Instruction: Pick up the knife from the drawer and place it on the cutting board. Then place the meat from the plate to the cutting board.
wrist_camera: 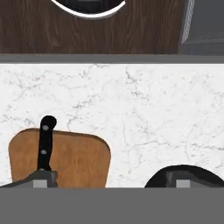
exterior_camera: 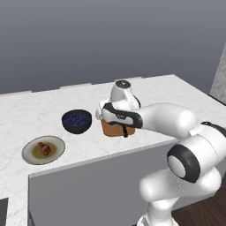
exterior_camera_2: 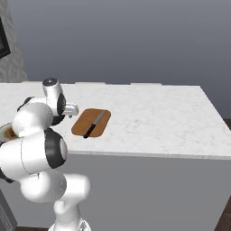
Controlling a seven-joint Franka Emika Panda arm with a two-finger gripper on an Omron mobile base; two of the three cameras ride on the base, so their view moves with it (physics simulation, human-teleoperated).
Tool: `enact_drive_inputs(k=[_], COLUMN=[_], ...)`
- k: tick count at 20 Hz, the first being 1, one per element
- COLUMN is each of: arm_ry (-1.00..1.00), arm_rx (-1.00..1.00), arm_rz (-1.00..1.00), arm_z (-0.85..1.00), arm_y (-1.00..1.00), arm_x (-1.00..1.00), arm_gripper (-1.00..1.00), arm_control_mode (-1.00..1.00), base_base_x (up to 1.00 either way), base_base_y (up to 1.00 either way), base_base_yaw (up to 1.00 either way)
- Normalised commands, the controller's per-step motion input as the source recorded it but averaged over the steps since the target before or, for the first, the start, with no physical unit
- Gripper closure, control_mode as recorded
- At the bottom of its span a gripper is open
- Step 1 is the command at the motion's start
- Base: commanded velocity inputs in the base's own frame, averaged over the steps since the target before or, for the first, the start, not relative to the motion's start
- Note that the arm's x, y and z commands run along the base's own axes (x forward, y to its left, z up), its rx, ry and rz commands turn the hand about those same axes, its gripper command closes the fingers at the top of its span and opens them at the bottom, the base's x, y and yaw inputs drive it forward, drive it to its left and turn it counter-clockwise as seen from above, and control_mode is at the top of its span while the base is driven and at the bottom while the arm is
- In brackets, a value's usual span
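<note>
Dark berry bowl [exterior_camera: 77,121] on marble counter [exterior_camera: 26,114]

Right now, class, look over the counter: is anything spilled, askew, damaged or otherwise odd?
Nothing stands out. The knife lies flat on the cutting board, its handle end just over the near edge. The meat sits on its plate, the berries stay in their bowl, and the marble counter shows no spills.

- A kitchen, rendered rather than real: a long white marble counter [exterior_camera: 26,110] on a plain grey cabinet base.
- Food-prep things sit on it: a wooden cutting board [exterior_camera_2: 83,125] with a black-handled knife [exterior_camera_2: 94,123] lying across it.
- A dark bowl of blue berries [exterior_camera: 76,121] and a plate [exterior_camera: 30,154] carrying a piece of meat [exterior_camera: 44,148].
- Dark wood floor [wrist_camera: 87,35] below.
</note>
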Motion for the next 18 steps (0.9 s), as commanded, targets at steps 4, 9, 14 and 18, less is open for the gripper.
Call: enact_drive_inputs(k=[4, 9, 14, 18], arm_ry=[0.06, 0.02, 0.00, 0.00], arm_rx=[0.00, 0.00, -0.07, -0.18], arm_rz=[0.44, 0.44, 0.27, 0.09], arm_z=[0.36, 0.04, 0.00, 0.00], arm_y=[0.99, 1.00, 1.00, 1.00], arm_x=[-0.82, -0.57, -0.18, 0.00], arm_gripper=[-1.00, -1.00, -1.00, -1.00], arm_control_mode=[-1.00, -1.00, -1.00, -1.00], base_base_x=[0.00, 0.00, 0.00, 0.00], base_base_y=[0.00, 0.00, 0.00, 0.00], base_base_yaw=[0.00, 0.00, 0.00, 0.00])
